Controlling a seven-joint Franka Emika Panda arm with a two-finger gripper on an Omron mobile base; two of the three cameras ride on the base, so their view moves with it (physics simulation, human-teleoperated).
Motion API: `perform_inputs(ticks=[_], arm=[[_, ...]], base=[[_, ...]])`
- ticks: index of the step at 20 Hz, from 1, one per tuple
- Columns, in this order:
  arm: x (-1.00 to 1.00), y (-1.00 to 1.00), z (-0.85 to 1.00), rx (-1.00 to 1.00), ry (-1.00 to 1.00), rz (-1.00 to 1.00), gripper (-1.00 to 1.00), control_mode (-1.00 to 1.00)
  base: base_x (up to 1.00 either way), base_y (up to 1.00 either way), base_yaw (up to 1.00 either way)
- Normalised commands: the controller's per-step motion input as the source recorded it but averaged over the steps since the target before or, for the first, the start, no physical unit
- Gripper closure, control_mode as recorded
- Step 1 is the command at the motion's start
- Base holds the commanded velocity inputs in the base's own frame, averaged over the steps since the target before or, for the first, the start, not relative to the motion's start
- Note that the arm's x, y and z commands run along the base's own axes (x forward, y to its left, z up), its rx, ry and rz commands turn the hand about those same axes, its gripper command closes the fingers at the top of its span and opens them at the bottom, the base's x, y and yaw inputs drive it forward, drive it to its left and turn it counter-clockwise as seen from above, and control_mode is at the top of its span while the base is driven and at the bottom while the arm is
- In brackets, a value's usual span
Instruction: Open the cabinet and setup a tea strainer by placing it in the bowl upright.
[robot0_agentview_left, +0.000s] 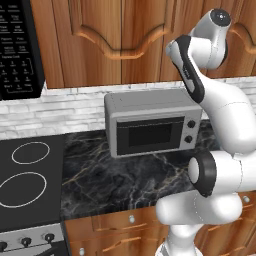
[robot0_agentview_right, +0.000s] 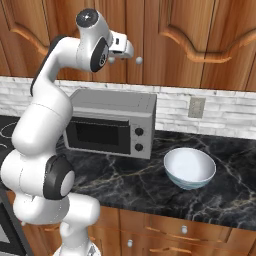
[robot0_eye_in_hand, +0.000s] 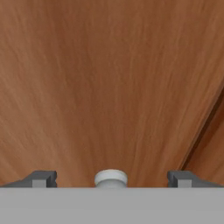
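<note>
Cabinet (robot0_eye_in_hand: 109, 87) knob (robot0_eye_in_hand: 111, 178) sits between the spread claw (robot0_eye_in_hand: 111, 180) tips.

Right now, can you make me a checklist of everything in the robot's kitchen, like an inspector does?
Surface: black marble counter, nothing spilled.
Job's things: cabinet doors closed; white bowl upright on the counter, right of the microwave, nothing seen inside it; tea strainer nothing seen.
Clutter: silver microwave, door shut.
Grippers: gripper open, a finger on each side of a round silver knob, not touching it.
Cables: nothing seen.
Surroundings: stovetop, white brick wall with an outlet, drawers below.
</note>
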Motion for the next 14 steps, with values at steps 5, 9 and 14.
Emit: perform_inputs(ticks=[5,9,14], arm=[[0.01,0.00,-0.04,0.00,0.00,0.00,-1.00,-1.00],[0.01,0.00,-0.09,0.00,0.00,0.00,-1.00,-1.00],[0.00,0.00,-0.12,0.00,0.00,0.00,-1.00,-1.00]], base=[[0.00,0.00,0.00],[0.00,0.00,0.00],[0.00,0.00,0.00]])
